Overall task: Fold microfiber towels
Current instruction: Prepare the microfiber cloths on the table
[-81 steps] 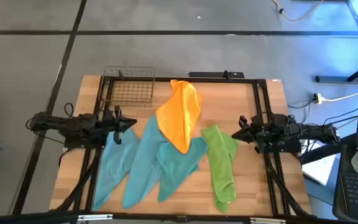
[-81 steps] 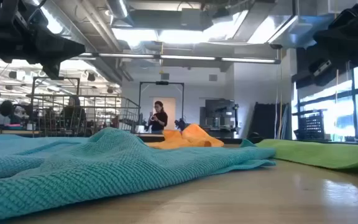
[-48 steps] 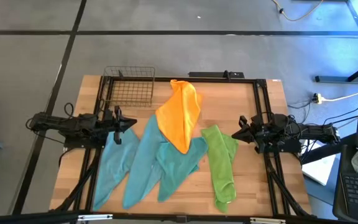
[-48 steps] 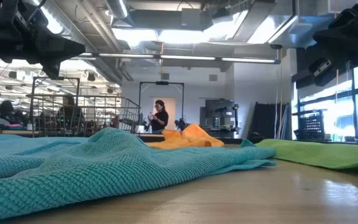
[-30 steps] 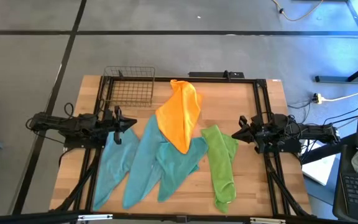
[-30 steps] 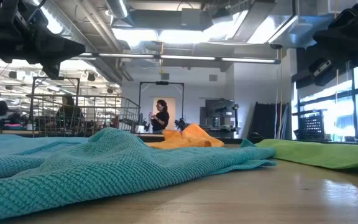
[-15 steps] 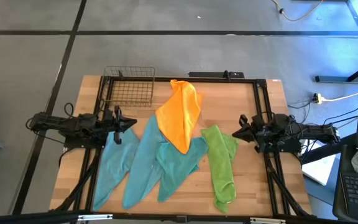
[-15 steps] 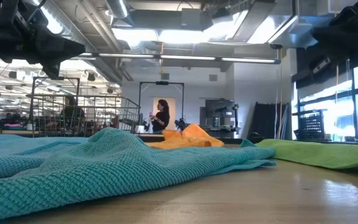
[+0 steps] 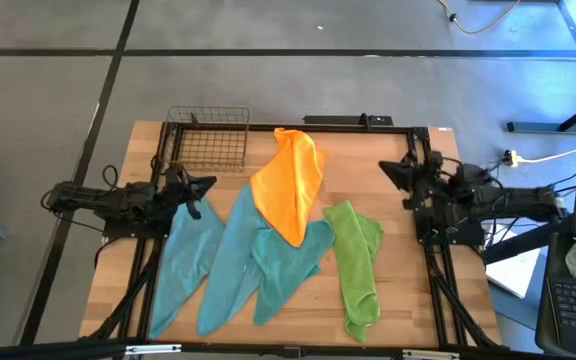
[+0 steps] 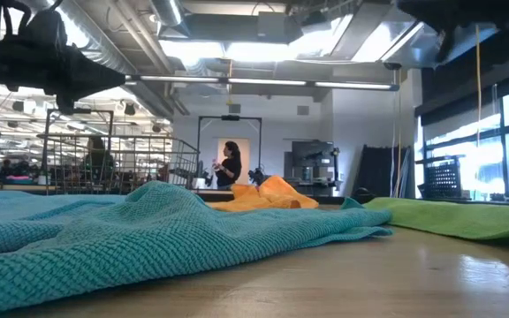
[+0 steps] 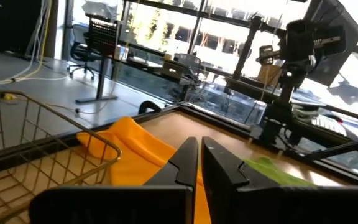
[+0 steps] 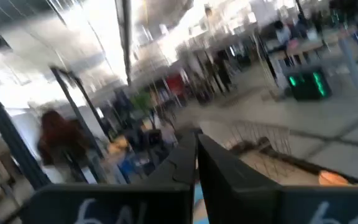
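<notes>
Microfiber towels lie spread across the middle of the wooden counter (image 9: 438,310), all unfolded and overlapping. No brand, label or readable writing shows on any of them or elsewhere.

The orange towel (image 9: 290,190) lies farthest back, running from the far centre of the counter toward the middle, its near tip resting on the teal cloths. Three teal towels fan out toward the near edge: a left teal towel (image 9: 183,262), a middle teal towel (image 9: 230,268) and a darker teal towel (image 9: 286,262) that reaches under the orange one. The lime green towel (image 9: 356,262) lies to the right of them, its left edge touching the darker teal towel. A wire basket (image 9: 208,138) stands at the far left corner of the counter.

The left hand (image 9: 205,186) hangs above the left side of the counter, over the far end of the left teal towel, its fingers pressed together and holding nothing. The right hand (image 9: 386,167) is raised above the far right part of the counter, clear of the green towel, fingers also together and empty.

In the low view a person (image 10: 229,164) stands in the room far behind the counter.
</notes>
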Robot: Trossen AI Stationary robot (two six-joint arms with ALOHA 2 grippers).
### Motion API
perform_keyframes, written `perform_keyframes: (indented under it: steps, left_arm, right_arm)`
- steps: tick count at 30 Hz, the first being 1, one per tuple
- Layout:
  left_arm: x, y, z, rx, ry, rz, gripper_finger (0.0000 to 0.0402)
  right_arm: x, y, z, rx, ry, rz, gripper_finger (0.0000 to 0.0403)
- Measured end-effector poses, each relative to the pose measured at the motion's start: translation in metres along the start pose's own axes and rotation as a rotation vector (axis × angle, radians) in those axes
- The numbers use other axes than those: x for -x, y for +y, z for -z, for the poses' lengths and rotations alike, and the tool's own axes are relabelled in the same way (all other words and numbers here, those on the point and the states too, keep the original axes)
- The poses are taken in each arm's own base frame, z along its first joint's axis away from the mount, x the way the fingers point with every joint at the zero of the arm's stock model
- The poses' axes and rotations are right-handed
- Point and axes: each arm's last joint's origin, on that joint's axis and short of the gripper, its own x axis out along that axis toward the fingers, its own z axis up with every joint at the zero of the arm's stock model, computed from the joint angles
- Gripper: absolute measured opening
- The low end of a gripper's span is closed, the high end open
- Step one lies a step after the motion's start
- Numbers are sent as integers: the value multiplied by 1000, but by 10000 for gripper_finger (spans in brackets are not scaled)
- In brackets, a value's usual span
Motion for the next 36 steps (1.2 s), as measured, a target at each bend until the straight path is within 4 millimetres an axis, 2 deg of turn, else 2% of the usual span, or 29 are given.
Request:
perform_keyframes:
  steps: [3,6,10,12,17,22,26,28,32,36]
  left_arm:
    - [0,-1,-2,43,-20,20,14]
    - [1,-4,-11,201,-85,67,14]
    - [4,-6,-29,540,-234,146,14]
    - [7,-6,-38,691,-305,202,14]
    - [14,-6,-54,869,-432,316,14]
    - [19,-7,-61,888,-474,425,14]
    - [19,-7,-61,903,-473,445,14]
    - [19,-7,-62,941,-466,456,14]
    - [19,-7,-62,956,-464,459,14]
    - [19,-6,-61,921,-487,408,14]
  right_arm:
    - [-36,16,-12,49,189,93,20]
    - [-77,23,-20,35,345,225,20]
    - [-130,24,-40,-36,377,359,20]
    - [-152,29,-57,-56,334,350,20]
    - [-190,47,-96,-44,270,244,20]
    - [-210,61,-110,26,247,179,20]
    - [-223,59,-93,145,337,137,20]
    - [-230,52,-76,125,430,166,22]
    - [-245,25,-40,33,647,226,42]
    - [-260,10,-16,-8,731,224,68]
